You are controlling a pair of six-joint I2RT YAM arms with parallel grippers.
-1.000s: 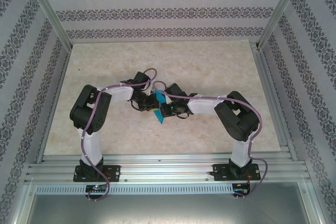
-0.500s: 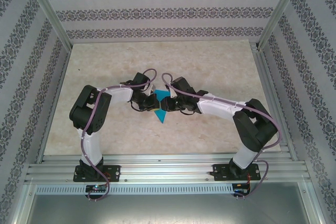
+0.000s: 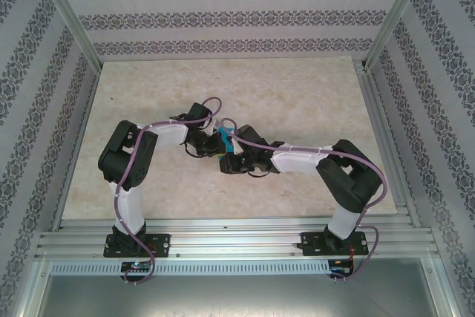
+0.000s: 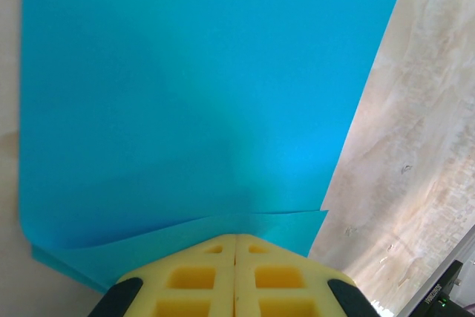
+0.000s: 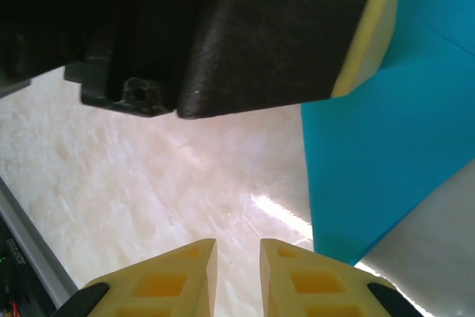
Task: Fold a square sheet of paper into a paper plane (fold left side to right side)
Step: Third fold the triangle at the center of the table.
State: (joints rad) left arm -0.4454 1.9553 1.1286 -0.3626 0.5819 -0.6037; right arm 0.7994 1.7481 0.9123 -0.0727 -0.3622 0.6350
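Note:
The bright cyan sheet of paper [image 4: 193, 87] is folded into layers, and one layer edge curls just ahead of my left fingertips. My left gripper [image 4: 236, 237] is shut, its yellow pads pressed together on the paper's near edge. From above, the left gripper [image 3: 215, 146] and a small patch of the paper [image 3: 225, 140] sit at the table's middle. My right gripper [image 5: 237, 246] stands a little open over bare table, nothing between its fingers, with the paper [image 5: 371, 154] just to its right. The right gripper [image 3: 231, 159] sits close in front of the left one.
The marble-patterned table top [image 3: 297, 94] has free room all around the two grippers. Patterned walls and aluminium posts [image 3: 70, 12] close in the sides and back. An aluminium rail [image 3: 237, 228] runs along the near edge by the arm bases.
My right gripper went from shut to slightly open and swung from beside the paper toward the near edge, covering the paper's lower point. The left gripper stayed shut in place.

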